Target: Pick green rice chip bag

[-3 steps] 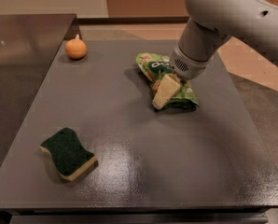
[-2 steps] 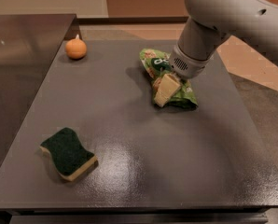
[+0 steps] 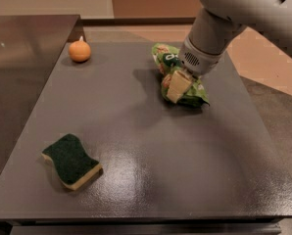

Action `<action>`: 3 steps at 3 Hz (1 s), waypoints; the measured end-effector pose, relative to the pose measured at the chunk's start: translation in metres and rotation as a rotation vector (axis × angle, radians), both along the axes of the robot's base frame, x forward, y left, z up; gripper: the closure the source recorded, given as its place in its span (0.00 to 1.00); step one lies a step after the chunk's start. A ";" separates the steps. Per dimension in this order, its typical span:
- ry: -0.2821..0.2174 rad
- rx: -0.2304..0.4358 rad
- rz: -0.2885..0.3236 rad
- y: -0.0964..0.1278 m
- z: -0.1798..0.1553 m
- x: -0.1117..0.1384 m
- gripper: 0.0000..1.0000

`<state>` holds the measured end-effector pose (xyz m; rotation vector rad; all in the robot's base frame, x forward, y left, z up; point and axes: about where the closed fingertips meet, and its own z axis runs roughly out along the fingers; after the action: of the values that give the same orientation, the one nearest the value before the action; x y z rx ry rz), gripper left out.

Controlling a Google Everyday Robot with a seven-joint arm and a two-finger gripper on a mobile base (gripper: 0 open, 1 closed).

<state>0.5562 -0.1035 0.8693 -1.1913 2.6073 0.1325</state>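
Observation:
The green rice chip bag (image 3: 194,93) is a crinkled light-green pouch with a dark-green band, at the back right of the dark grey table (image 3: 151,180). My gripper (image 3: 177,86) comes down from the upper right on the white arm (image 3: 244,9). It is shut on the middle of the bag, with one cream finger (image 3: 177,87) showing in front. The bag is bunched around the finger, its upper end tipped up and its lower end near the tabletop. The other finger is hidden behind the bag.
A dark-green and yellow sponge (image 3: 71,160) lies at the front left. A small orange fruit (image 3: 80,51) sits at the back left. A second dark counter (image 3: 23,58) adjoins on the left. The table's edge runs along the front and right.
The bag's upper end has risen and the bag has bunched more tightly around the finger. The gripper has shifted slightly upward. The sponge and the fruit have not moved.

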 end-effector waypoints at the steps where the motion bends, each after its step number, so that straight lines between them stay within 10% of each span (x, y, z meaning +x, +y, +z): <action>1: -0.041 0.003 0.024 0.000 0.024 0.002 1.00; 3: -0.150 0.021 0.107 -0.007 0.096 0.001 1.00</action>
<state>0.5573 -0.1108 0.9658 -1.2822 2.4093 0.0872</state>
